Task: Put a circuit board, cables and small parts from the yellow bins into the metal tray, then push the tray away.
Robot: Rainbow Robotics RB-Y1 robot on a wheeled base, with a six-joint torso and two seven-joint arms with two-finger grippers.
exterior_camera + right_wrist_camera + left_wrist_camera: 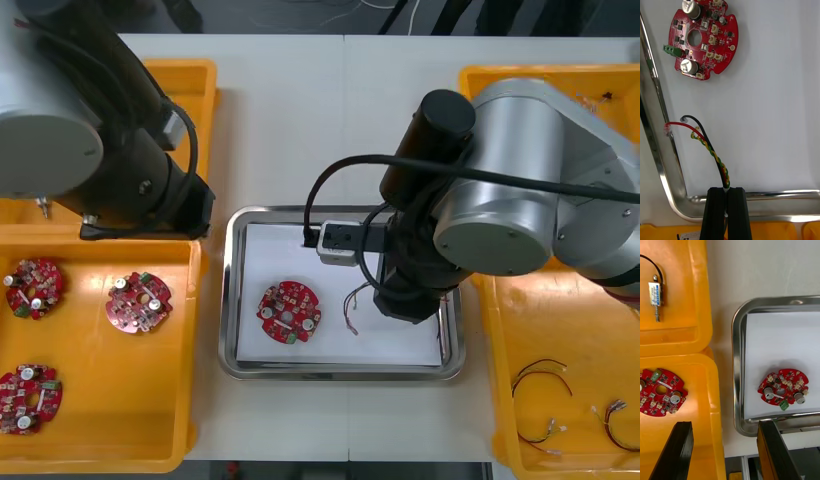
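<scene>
The light worktop (pixel 300 100) runs open and bare across the top centre of the front view, beyond the tray's far rim. Yellow bins flank it: two at the left edge (pixel 205 80) (pixel 100 440) and two at the right (pixel 480 75) (pixel 520 330). The metal tray (pixel 232 300) sits centre frame, white inside, with a narrow strip of worktop between it and the bins on either side.

The right arm reaches over the tray's right half. Its hand (pixel 727 189) is pressed nearly together, pinching a red and yellow cable (pixel 717 159) whose loose leads fan out over the white floor. The red lead's tip does not touch the side rim. The left arm fills the upper left, and its hand (pixel 724 423) is spread wide and holds nothing, above the lip of the lower left bin.

One circuit board (pixel 289 312) lies flat left of centre in the tray, bare white between it and the cable. Three more boards (pixel 34 287) (pixel 138 301) (pixel 30 398) lie apart in the lower left bin. Thin cables (pixel 545 372) lie in the lower right bin. A small metal part (pixel 655 296) rests in the upper left bin.
</scene>
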